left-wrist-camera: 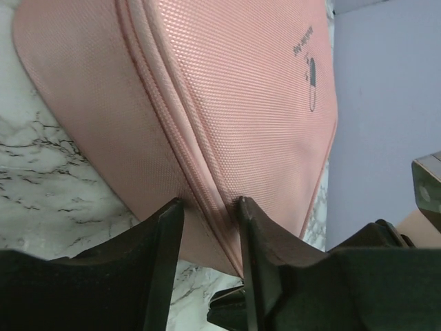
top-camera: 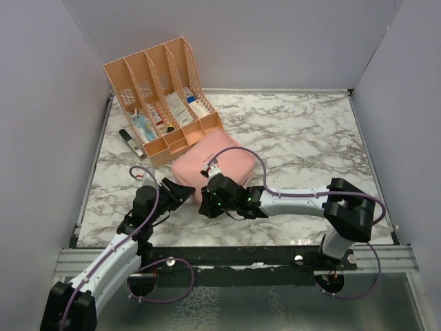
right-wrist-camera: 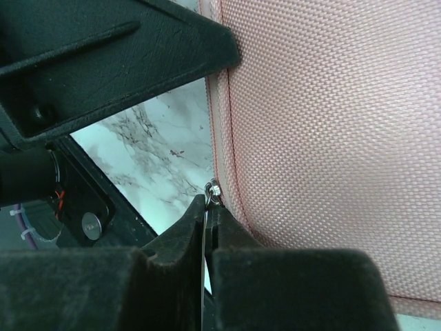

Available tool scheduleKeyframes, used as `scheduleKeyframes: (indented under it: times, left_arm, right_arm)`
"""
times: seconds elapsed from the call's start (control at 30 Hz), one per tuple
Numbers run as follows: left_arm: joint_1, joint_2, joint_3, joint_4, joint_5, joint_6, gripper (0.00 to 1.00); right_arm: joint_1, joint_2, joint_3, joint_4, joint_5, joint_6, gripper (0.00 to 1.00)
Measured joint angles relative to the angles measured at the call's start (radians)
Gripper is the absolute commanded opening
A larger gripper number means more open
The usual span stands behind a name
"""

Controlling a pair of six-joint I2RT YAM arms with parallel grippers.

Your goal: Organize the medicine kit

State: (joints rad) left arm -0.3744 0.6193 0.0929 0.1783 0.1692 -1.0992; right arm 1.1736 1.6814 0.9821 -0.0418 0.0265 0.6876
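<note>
It looked like a lab test booth: plain grey panels (top-camera: 41, 103) boxed in a marble-patterned table (top-camera: 296, 131), with a metal mounting rail (top-camera: 386, 256) and loose purple cables (top-camera: 169, 260) along its near edge.

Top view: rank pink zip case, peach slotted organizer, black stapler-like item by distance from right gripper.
From the right gripper:
1. Pink textured zip case: touching, its metal zip pull pinched at the near-left corner.
2. Peach slotted plastic organizer: behind the case, back-left.
3. Black stapler-like item: left of the organizer's front.
</note>
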Motion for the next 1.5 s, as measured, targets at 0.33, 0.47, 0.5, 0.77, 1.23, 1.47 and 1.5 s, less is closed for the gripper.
scheduleKeyframes:
  times: [0.33,0.47,0.5,0.77,1.23,1.47,1.5]
  left_arm:
    - [-0.009,-0.051,0.0,-0.031,-0.079,-0.053,0.16]
    - [-0.009,-0.058,0.0,-0.029,-0.122,-0.055,0.15]
    - [-0.009,-0.057,0.0,-0.027,-0.137,-0.054,0.14]
    - [-0.007,-0.016,0.008,0.0,-0.159,-0.042,0.12]
    - [-0.007,0.023,0.033,0.004,-0.157,0.002,0.12]
    - [-0.007,0.064,0.053,0.007,-0.145,0.021,0.12]
    - [-0.007,0.069,0.057,0.006,-0.14,0.025,0.12]
  right_arm:
    - [0.003,-0.011,-0.02,0.013,0.024,0.026,0.01]
    - [0.004,-0.051,-0.063,0.012,0.046,0.048,0.01]
    - [0.005,-0.059,-0.072,0.009,0.05,0.051,0.01]
    - [0.005,-0.121,-0.122,0.004,0.07,0.063,0.01]
    - [0.005,-0.147,-0.152,0.017,0.089,-0.047,0.01]
    - [0.005,-0.212,-0.2,-0.001,0.093,-0.179,0.01]
    - [0.005,-0.22,-0.204,-0.006,0.095,-0.195,0.01]
